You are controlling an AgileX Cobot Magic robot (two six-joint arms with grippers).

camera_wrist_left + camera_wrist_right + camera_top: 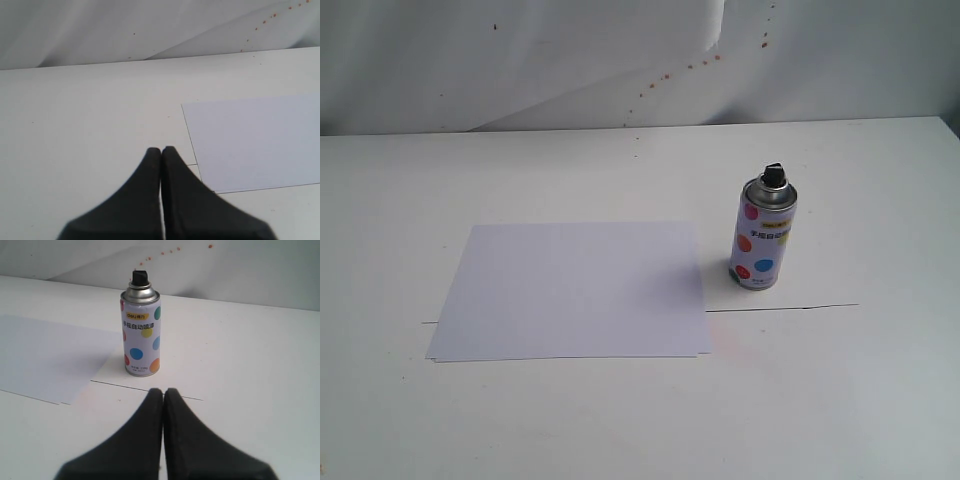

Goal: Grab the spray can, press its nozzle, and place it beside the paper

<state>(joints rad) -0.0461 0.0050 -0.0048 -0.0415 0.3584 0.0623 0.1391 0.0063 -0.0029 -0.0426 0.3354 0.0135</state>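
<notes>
The spray can [763,237] stands upright on the white table, just right of the paper [575,290], with a small gap between them. Its black nozzle [774,175] tops the silver dome. In the right wrist view the spray can [140,332] and nozzle [139,276] stand beyond my right gripper [163,390], which is shut and empty. The paper [47,357] lies beside the can there. My left gripper [161,149] is shut and empty over bare table, near a corner of the paper [255,142]. Neither gripper shows in the exterior view.
A thin dark seam line [785,307] runs across the table past the can's base. A wrinkled white backdrop [620,60] with small reddish specks rises behind the table's far edge.
</notes>
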